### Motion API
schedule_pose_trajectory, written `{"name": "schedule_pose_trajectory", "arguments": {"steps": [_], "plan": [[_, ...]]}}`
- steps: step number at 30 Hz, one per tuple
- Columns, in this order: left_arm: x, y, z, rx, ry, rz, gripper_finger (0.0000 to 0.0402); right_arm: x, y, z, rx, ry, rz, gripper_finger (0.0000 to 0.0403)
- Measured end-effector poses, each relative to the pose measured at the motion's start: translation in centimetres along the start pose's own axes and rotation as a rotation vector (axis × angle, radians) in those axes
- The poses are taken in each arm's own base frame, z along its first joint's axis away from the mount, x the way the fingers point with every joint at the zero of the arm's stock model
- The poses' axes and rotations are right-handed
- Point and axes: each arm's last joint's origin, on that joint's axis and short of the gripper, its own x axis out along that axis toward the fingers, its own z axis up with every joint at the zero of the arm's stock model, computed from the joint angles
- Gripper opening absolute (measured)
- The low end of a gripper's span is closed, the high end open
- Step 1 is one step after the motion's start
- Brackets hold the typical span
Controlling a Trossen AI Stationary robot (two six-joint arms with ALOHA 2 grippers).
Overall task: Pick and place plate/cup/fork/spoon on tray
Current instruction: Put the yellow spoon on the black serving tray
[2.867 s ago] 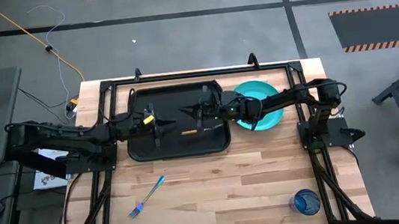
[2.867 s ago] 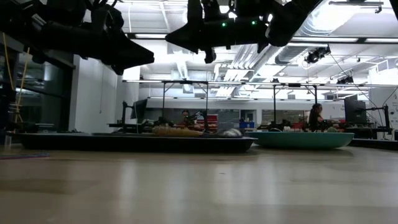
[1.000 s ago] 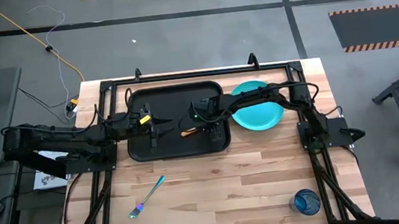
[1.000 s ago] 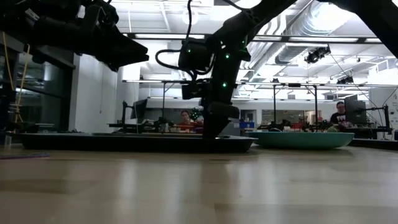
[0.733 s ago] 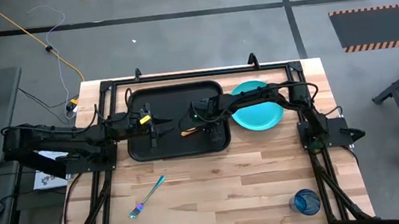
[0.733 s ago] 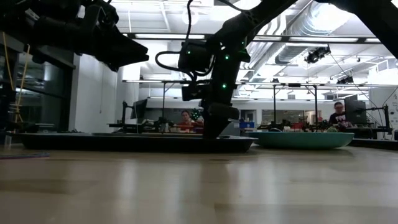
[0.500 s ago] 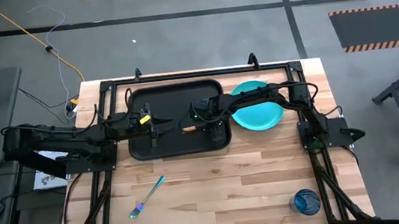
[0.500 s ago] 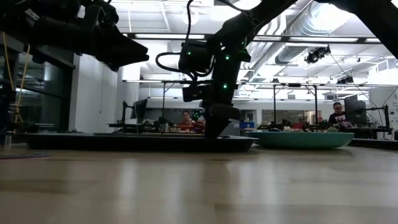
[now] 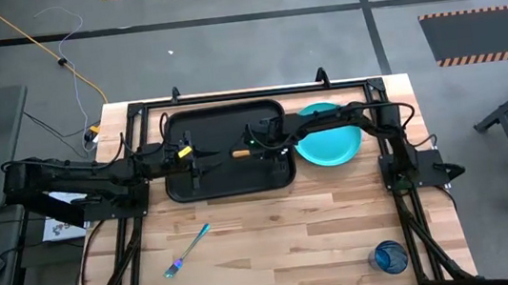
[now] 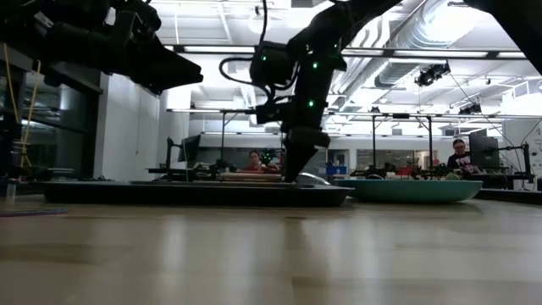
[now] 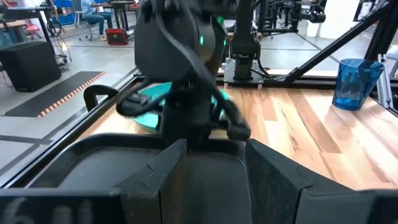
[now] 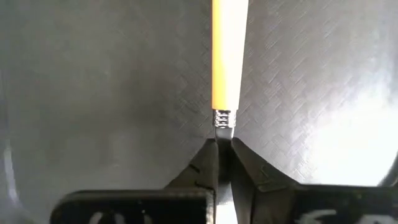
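- Left gripper (image 9: 195,159): fingers (image 11: 273,177) are spread apart with nothing between them, hanging over the left part of the tray (image 9: 182,187). That arm reaches in from the left edge of the table (image 9: 275,246), stretched out nearly flat and low, wrist pointing across at the other arm.
- Fork (image 9: 186,250) is lying by itself on the bare wood toward the front left, well apart from the tray, teal handle angled up and to the right.
- The tray sits at the back of the table, a bit left of centre.
- Spoon (image 9: 240,153) is over the middle of the tray; from above you mostly just see the orange handle sticking out to the left of the right arm's fingers.
- Right gripper (image 12: 222,163): fingers pressed together, pinching the spoon on the thin metal neck just past the end of the orange handle (image 12: 229,56). The wrist camera looks straight down at the black tray floor. Can't tell for sure whether the spoon is touching the tray or just off it.
- The right arm comes from its base on the right side, arcs over the plate (image 9: 331,143), then drops down onto the tray with the wrist pointing down.
- The plate sits on the wood just beside the tray's right edge.
- Cup (image 9: 389,258) is way off at the front right corner, upright.
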Motion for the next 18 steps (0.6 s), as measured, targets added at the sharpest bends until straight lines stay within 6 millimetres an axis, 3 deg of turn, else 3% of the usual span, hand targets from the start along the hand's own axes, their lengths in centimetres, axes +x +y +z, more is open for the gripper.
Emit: {"name": "schedule_pose_trajectory", "arguments": {"steps": [5, 10, 18], "plan": [[0.0, 0.0, 0.0, 0.013, 0.003, 0.000, 0.0157, -2.2, -0.4, 0.3, 0.040, -0.071, 0.007, 0.0003], [-0.4, 0.0, 0.1, 0.014, 0.011, -0.012, 0.0157, -2.7, -0.4, 0.5, 0.064, -0.109, 0.042, 0.0002], [-2.8, 0.0, 1.1, 0.013, -0.026, -0.027, 0.0157, -2.8, -0.3, 0.3, 0.084, -0.105, 0.080, 0.0001]]}}
